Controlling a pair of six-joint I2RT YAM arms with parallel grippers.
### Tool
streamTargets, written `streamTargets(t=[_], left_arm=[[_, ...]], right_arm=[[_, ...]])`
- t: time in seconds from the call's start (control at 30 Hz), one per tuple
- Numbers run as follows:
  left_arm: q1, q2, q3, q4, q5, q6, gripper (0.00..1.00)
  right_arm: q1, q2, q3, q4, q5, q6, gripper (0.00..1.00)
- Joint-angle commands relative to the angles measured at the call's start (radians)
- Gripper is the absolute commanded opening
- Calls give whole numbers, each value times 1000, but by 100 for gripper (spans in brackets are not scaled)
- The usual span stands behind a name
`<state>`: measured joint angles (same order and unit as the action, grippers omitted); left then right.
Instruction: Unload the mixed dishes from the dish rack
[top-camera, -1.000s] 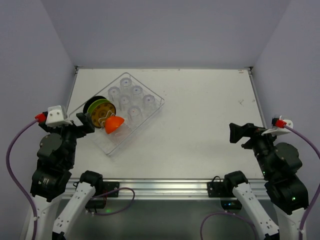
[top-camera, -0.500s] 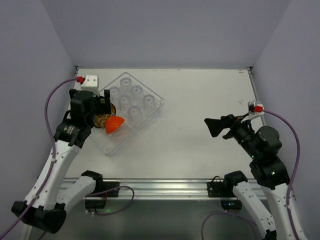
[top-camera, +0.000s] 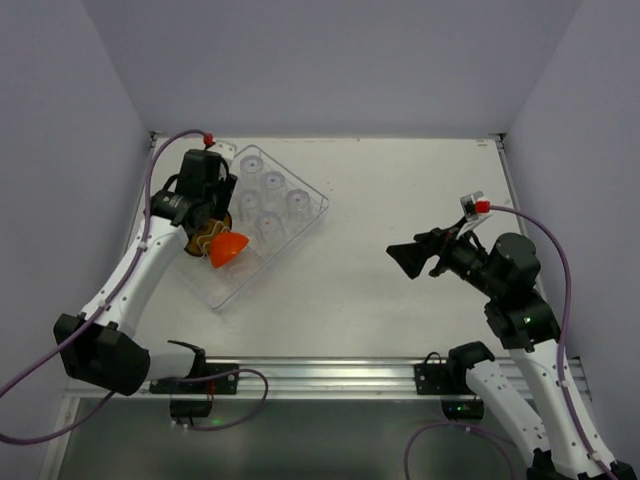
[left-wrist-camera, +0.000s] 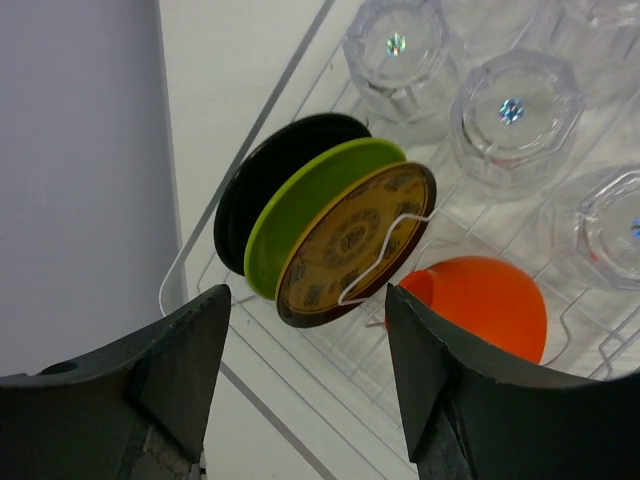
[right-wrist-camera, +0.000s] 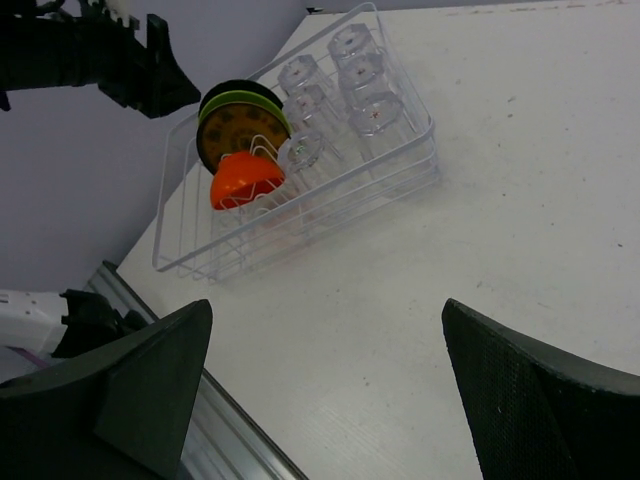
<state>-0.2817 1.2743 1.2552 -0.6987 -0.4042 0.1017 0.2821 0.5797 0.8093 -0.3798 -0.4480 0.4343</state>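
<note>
Fingers (left-wrist-camera: 170, 380) spread, the left gripper (left-wrist-camera: 305, 345) hung above the lime-green plate (left-wrist-camera: 292, 205) in the dish rack (top-camera: 275, 256); the right gripper (right-wrist-camera: 325, 400), also spread, hung well right of it.

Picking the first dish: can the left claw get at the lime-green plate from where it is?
Probably, but tightly. The left claw hangs open over the lime-green plate, nothing between; yet the black plate and a patterned plate stand close against it, leaving little finger room.
</note>
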Motion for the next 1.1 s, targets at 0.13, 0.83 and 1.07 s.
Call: streamTargets(t=[0.13,0.83,1.07], left_arm=[[64,71,-2,-38,-15,84,63],[124,197,-48,48,-85,78,43],[124,195,-46,59,-55,90,41]], right_arm=[[28,-21,1,45,-67,-32,99],[29,-43,-22,59,-90,-11,99],[29,-43,-28,64,-87,-8,99]])
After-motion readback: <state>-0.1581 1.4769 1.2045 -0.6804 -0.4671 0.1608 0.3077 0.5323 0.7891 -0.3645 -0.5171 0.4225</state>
